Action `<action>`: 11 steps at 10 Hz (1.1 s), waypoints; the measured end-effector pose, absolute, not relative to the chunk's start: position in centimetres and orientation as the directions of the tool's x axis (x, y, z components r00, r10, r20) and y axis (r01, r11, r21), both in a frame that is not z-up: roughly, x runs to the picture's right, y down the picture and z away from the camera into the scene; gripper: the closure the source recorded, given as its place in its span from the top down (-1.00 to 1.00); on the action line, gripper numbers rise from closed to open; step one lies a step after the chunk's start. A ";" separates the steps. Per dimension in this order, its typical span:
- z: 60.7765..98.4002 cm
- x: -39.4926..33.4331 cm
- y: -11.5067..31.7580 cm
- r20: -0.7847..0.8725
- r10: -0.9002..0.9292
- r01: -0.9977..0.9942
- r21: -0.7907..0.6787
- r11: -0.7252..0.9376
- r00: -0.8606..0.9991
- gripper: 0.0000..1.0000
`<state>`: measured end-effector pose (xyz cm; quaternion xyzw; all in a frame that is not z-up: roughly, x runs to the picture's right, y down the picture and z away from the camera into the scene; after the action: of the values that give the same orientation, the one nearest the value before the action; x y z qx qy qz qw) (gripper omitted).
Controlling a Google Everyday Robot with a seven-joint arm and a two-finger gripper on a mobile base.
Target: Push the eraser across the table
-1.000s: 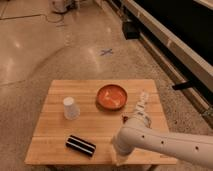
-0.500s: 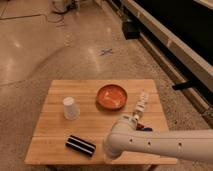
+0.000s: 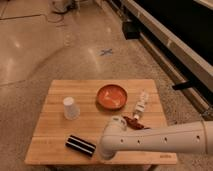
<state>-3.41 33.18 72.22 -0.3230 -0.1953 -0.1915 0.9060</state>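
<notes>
The eraser [image 3: 81, 145], a flat black block with white stripes, lies near the front edge of the light wooden table [image 3: 52, 127], left of centre. My white arm reaches in from the right, low over the table's front. Its gripper end [image 3: 103, 151] is just right of the eraser, close to its right end. I cannot tell whether it touches the eraser.
A white cup [image 3: 70, 108] stands upside down behind the eraser. An orange bowl [image 3: 112, 96] sits at the middle back. A small white bottle [image 3: 141, 104] and a red object [image 3: 132, 121] lie right of the bowl. A blue cross [image 3: 106, 51] marks the floor beyond.
My arm has swung left along the table's front, bringing the gripper end from the right of centre to beside the eraser. The eraser, cup and bowl have not moved.
</notes>
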 end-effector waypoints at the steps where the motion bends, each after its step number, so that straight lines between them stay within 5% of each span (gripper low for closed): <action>1: 72.5 -3.9 33.2 0.482 -0.226 0.480 -0.507 0.716 0.846 -1.00; 11: 72.5 -5.9 32.6 0.506 -0.222 0.491 -0.493 0.718 0.833 -1.00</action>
<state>-5.94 32.62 72.52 -0.3193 -0.2104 -0.1975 0.9026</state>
